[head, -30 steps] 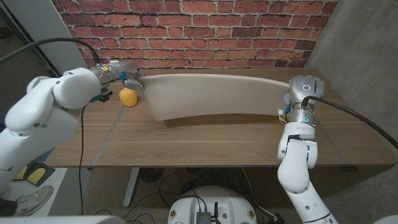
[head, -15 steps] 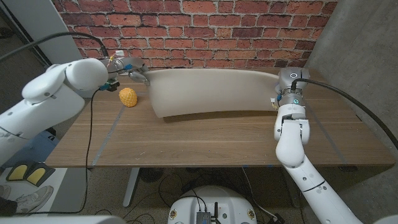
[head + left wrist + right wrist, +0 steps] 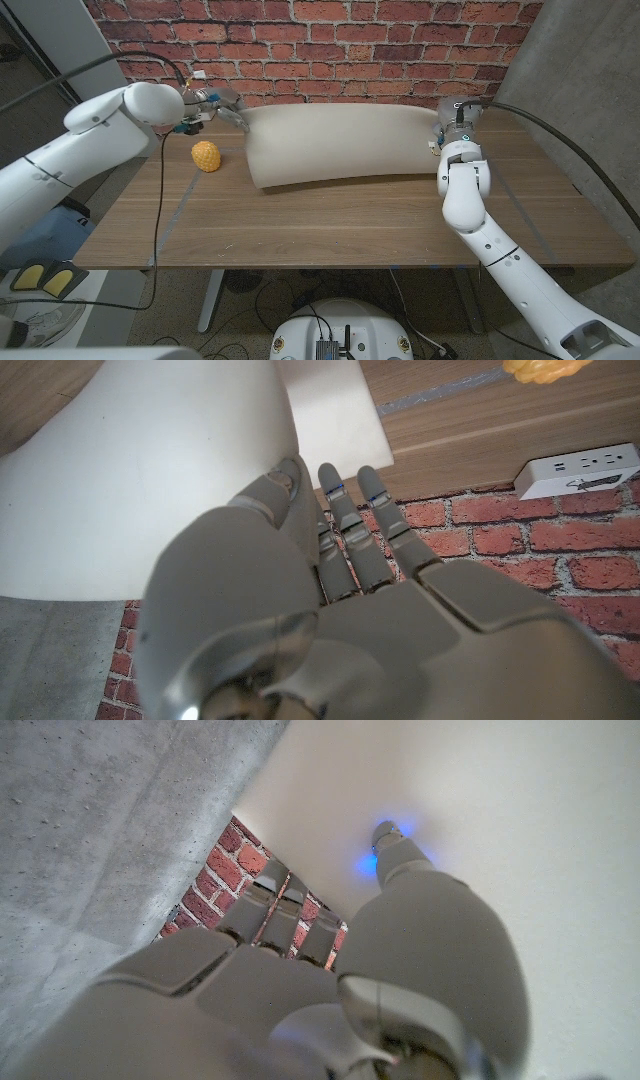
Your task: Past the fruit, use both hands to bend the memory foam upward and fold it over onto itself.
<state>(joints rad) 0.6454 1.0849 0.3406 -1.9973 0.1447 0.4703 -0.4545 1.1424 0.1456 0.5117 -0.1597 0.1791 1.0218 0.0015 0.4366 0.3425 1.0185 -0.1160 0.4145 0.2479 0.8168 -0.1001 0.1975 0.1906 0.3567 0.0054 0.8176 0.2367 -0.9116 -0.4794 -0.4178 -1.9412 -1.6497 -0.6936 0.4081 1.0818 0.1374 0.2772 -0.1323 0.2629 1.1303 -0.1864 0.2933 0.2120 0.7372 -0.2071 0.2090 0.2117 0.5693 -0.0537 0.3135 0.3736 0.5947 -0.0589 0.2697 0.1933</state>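
Note:
The cream memory foam (image 3: 340, 145) is bent up into a curved sheet across the back of the wooden table (image 3: 330, 235). Its lower edge sits near the tabletop. My left hand (image 3: 225, 108) grips the foam's left end, fingers reaching onto the foam (image 3: 150, 480) in the left wrist view. At the foam's right end my right hand (image 3: 445, 135) holds it, thumb pressed on the foam (image 3: 460, 800). A yellow fruit (image 3: 206, 156) lies on the table just left of the foam, below my left hand, and also appears as the fruit (image 3: 545, 368).
A brick wall (image 3: 330, 45) runs close behind the table and a concrete wall (image 3: 580, 70) stands at the right. A white power strip (image 3: 580, 468) lies at the wall's foot near my left hand. Black cables trail from both arms.
Both hands have moved back toward the wall and closer together, carrying the foam's ends. The foam now stands higher and looks narrower. The fruit has stayed put.

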